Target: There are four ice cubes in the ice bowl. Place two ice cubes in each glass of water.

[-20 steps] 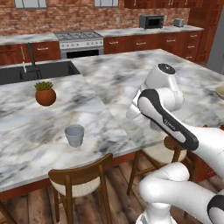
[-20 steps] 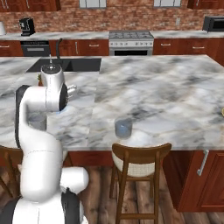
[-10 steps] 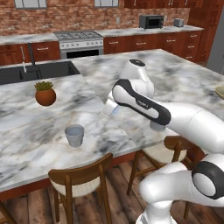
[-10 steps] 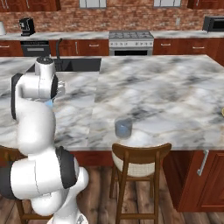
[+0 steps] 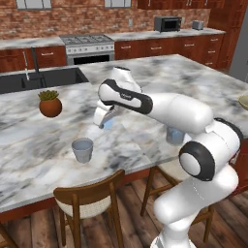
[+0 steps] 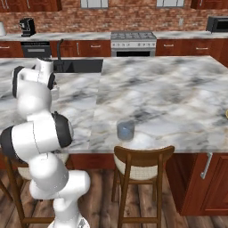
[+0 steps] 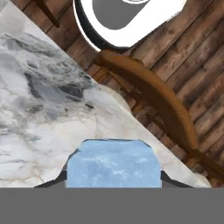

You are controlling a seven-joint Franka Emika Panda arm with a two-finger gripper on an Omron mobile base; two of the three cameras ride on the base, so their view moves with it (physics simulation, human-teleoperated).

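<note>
Tool is gripping an ice cube between wide-open jaws, hanging over the bench w/ the near glass sitting below and left of it in the left base frame, apart, not yet under it. Second glass is sitting center of the right base frame, near the bench edge. Plant pot is standing upper left, clear of the path. Chair is standing below the edge.

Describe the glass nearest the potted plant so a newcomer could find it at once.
Start at the marble island counter, with the black sink set into its far side. Near the sink stands a round orange-brown pot with a green plant; in front of it, toward the chairs, is the glass. It is a short grey-blue tumbler standing alone, while the other glass is partly hidden behind the robot arm.
</note>
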